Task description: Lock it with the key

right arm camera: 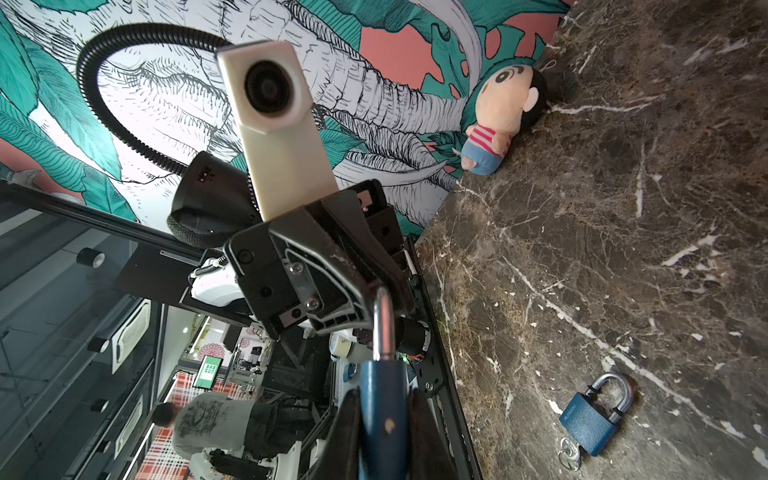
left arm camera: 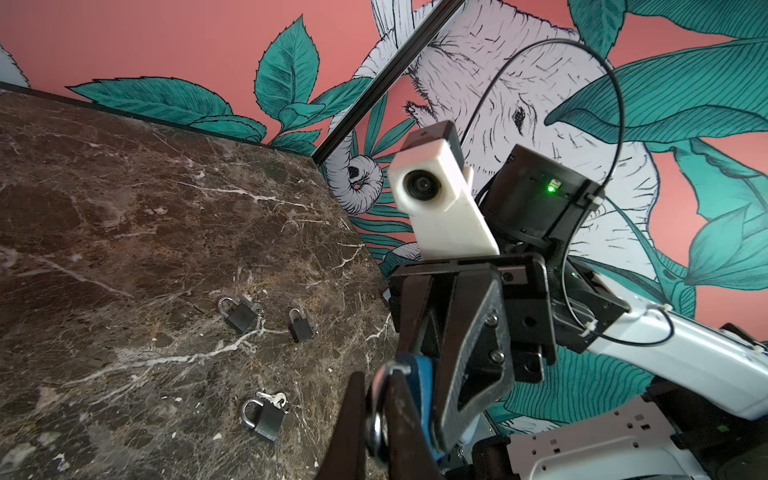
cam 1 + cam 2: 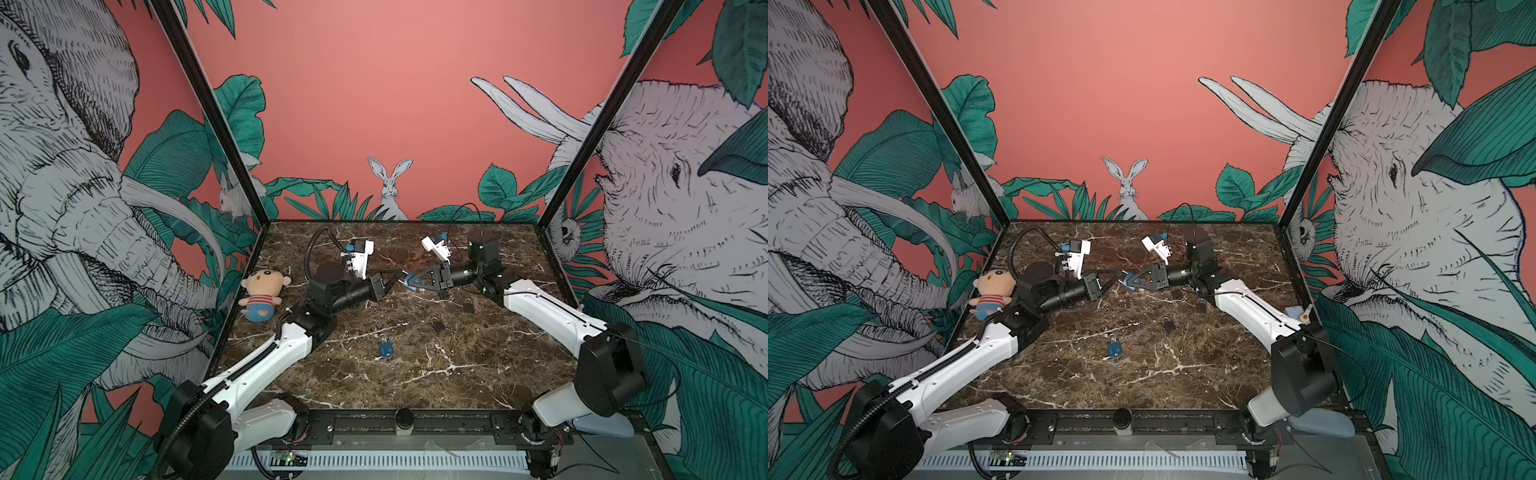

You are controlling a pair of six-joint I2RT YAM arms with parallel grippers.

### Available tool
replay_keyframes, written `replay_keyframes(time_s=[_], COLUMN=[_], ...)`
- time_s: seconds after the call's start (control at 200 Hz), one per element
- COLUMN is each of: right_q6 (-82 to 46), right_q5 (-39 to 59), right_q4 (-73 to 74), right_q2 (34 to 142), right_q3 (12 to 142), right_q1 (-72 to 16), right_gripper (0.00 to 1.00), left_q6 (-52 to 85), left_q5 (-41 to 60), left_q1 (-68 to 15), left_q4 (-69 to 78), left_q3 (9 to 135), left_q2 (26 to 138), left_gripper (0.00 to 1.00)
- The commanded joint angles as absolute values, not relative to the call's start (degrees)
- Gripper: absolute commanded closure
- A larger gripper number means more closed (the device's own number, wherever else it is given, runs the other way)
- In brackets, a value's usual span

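Right pincer (image 3: 411, 284) grasping the blue padlock (image 1: 380, 409) by its body, midair above the tabletop (image 3: 457, 370). Silver shackle (image 1: 382, 320) juts out, left pincer (image 3: 397, 275) clenched on it!

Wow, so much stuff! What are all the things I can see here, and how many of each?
table: one, brown marble, under everything
plush doll: one, peach face and red-striped shirt, at the table's left edge
held blue padlock: one, blue, raised above the table's middle
loose blue padlock: one, blue, lying mid-table
black padlocks: three, black, on the table's right half
keys: count unclear, silver, beside the loose blue padlock
left pincer: one, black, shut on the held blue padlock's shackle
right pincer: one, black, shut on its blue body
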State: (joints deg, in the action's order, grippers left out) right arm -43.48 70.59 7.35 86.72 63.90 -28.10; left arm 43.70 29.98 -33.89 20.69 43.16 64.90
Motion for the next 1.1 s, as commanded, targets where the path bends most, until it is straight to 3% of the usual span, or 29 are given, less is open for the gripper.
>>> replay_keyframes(time_s=[0.0, 0.115, 0.16, 0.245, 0.415, 0.655, 0.83, 1.095], right_q6=[-41.22, -41.40, -41.92, -42.15, -42.71, -43.42, -43.63, -43.52], right_q5=[64.44, 64.37, 64.45, 64.54, 64.82, 65.13, 65.18, 64.21], right_q4=[16.93, 17.34, 18.11, 18.43, 19.49, 20.28, 20.30, 20.76], right_q2=[85.43, 85.43, 85.56, 85.79, 86.18, 86.44, 86.35, 86.83], right_q3=[65.83, 65.26, 65.16, 65.08, 64.91, 64.60, 64.58, 64.23], right_q1=[-31.02, -31.01, -31.03, -31.00, -31.03, -31.03, -31.03, -30.96], right_gripper=[1.00, 1.00, 1.00, 1.00, 1.00, 1.00, 1.00, 1.00], left_q6=[46.76, 51.77, 52.45, 52.33, 52.00, 51.68, 51.67, 51.27], left_q5=[42.91, 43.06, 43.23, 43.08, 43.37, 43.24, 43.85, 42.97], left_q1=[-35.29, -31.99, -31.48, -31.20, -30.77, -30.41, -30.34, -30.32], left_q4=[19.55, 25.30, 26.11, 25.53, 24.40, 24.35, 24.60, 25.27], left_q3=[43.05, 42.06, 42.17, 43.16, 44.33, 44.49, 44.85, 44.47], left_q2=[65.94, 65.63, 65.38, 64.96, 64.33, 64.11, 64.54, 64.49], left_gripper=[1.00, 1.00, 0.90, 0.83, 0.80, 0.84, 1.00, 1.00])
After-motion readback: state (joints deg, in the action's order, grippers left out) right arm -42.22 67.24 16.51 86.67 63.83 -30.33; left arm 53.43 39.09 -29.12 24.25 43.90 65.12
